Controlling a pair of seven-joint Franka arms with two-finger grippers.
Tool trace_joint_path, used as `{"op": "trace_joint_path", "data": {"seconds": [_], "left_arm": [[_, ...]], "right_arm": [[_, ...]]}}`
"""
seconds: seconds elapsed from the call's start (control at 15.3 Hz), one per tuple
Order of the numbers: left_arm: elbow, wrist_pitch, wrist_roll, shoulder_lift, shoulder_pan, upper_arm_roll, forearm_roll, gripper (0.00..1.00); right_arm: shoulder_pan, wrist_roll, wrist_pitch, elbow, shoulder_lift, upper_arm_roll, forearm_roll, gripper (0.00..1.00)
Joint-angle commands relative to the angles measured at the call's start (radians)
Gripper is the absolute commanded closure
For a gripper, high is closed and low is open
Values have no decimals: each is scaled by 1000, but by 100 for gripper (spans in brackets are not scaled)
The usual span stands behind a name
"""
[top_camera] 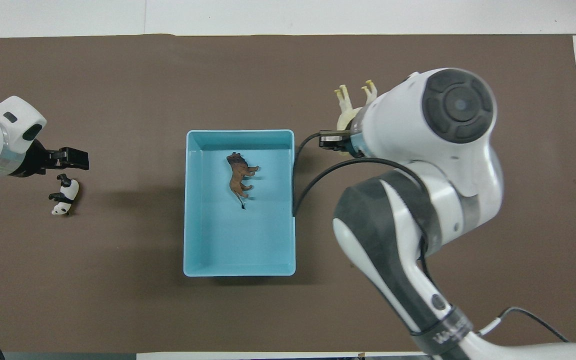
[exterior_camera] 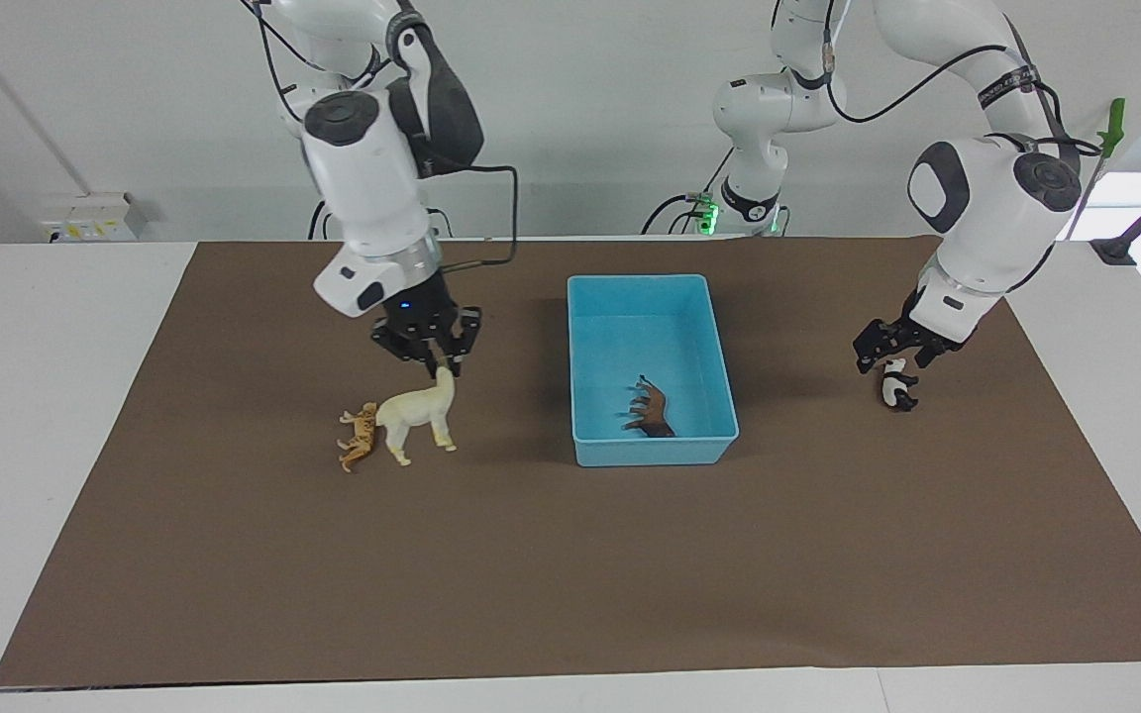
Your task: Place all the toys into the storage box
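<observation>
Storage box [exterior_camera: 652, 297] mid-mat w/ only the dark brown figure [exterior_camera: 652, 409] inside; 1 of 4 done. Right gripper [exterior_camera: 440, 364] clenched on head of cream horse [exterior_camera: 419, 414], feet well above mat. Left gripper [exterior_camera: 895, 358] just above panda [exterior_camera: 895, 385], open.

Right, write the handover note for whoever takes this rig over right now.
Right gripper: at the head of the cream horse, which hangs in the air above the mat.
Left gripper: just above the panda toward the left arm's end.
Done: brown figure lies in the storage box.
Left: horse, tiger, panda.
</observation>
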Motion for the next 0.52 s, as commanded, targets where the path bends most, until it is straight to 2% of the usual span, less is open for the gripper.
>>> {"op": "trace_joint_path", "data": {"seconds": [0.0,0.2,0.46], "left_arm": [[-88,59,7,-38,43,-9,18,0],[-155,105,9,-47,50,-9,19,0],[-152,112,85,-44,82,-9,19,0]], "right_arm": [[97,155,-1,105,95,-12,-10,100],[161,219,6,122,108,-9,-15,100],[262,337,51,122,126,-10,-19,100]]}}
